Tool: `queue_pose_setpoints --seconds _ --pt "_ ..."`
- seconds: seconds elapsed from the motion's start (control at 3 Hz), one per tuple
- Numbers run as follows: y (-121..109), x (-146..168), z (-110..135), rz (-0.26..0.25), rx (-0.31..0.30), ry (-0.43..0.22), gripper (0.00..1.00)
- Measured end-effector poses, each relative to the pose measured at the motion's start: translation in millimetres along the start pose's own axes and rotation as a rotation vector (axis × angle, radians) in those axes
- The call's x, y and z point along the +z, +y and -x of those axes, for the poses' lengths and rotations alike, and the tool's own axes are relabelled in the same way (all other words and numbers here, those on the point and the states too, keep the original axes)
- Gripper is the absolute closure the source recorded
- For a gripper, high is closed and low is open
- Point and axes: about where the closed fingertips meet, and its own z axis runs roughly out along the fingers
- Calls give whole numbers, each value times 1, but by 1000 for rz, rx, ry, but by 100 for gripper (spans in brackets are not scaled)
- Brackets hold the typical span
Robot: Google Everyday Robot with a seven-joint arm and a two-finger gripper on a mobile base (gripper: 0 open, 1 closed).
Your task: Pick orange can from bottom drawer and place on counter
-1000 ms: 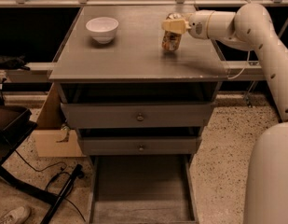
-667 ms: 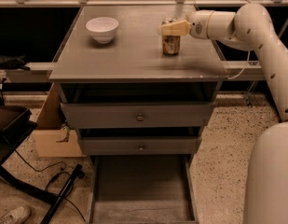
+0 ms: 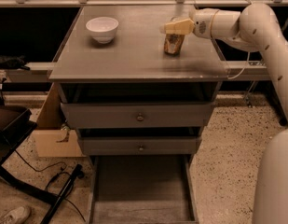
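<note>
The orange can point(image 3: 173, 45) leans tilted on the counter point(image 3: 134, 55), right of its middle. My gripper point(image 3: 175, 28) reaches in from the right and sits at the can's top, hiding its rim. Its beige fingers point(image 3: 178, 26) look open around the top, and the can rests on the counter by its own weight. The bottom drawer point(image 3: 141, 190) is pulled out below the cabinet and its grey floor is bare.
A white bowl point(image 3: 102, 29) sits on the counter's far left. Two knobbed drawers point(image 3: 140, 117) above the bottom one are closed. A cardboard box point(image 3: 52, 139), cables and a dark stand lie on the floor at left. My arm point(image 3: 269, 45) curves down the right side.
The can has come down onto the counter and now sits lower against the gripper. The gripper has hardly moved.
</note>
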Motion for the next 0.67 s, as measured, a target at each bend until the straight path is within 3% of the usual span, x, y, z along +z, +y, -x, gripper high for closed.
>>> queue_pose_setpoints --seconds 0.33,0.67 --pt "15 -40 18 22 -94 15 0" --pt "48 -81 41 36 -239 67 0"
